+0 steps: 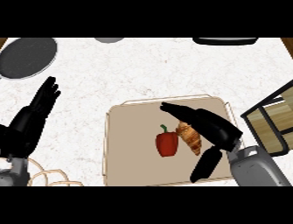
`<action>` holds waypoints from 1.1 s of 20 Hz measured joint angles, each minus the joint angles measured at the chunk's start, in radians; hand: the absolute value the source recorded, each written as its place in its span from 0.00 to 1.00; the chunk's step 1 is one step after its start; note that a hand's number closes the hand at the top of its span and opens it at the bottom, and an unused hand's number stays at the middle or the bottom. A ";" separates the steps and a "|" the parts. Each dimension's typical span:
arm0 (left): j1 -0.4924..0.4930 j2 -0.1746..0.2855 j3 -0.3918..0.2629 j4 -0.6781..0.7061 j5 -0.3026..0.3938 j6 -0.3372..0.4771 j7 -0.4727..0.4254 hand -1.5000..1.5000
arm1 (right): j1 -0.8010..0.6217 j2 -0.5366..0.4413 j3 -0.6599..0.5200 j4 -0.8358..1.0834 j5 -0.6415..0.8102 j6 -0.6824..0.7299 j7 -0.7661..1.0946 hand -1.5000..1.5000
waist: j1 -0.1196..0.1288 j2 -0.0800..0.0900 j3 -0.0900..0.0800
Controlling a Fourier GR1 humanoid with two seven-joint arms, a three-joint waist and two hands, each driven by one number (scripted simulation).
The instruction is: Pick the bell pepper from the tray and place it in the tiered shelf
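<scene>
A red bell pepper (167,143) with a green stem lies on the beige tray (129,148), next to a brown croissant (189,136). My right hand (207,124) hovers over the tray's right part, fingers straight and pointing up-left, thumb hanging down at the lower right of the pepper; it holds nothing and partly covers the croissant. The tiered shelf (284,120), black-framed with wooden boards, stands at the right edge. At the left my left hand (26,124) rests open, fingers pointing up.
A dark frying pan (25,57) sits at the upper left. A wire basket (45,177) shows at the lower left corner. A grey bowl rim (110,40) and a black object (226,40) lie along the counter's far edge.
</scene>
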 measured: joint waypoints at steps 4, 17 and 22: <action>0.012 0.005 0.034 0.005 0.012 -0.035 -0.011 0.50 | -0.012 0.018 0.019 0.001 0.036 0.047 0.053 0.00 | 0.001 0.000 0.000; -0.010 -0.023 0.083 -0.027 -0.009 -0.082 0.059 0.50 | -0.044 0.055 0.030 0.059 0.240 0.073 0.109 0.00 | 0.001 0.000 -0.001; -0.004 -0.041 0.110 0.003 -0.026 -0.113 0.023 0.50 | -0.037 0.058 0.008 0.099 0.280 0.097 0.086 0.00 | 0.001 0.001 -0.001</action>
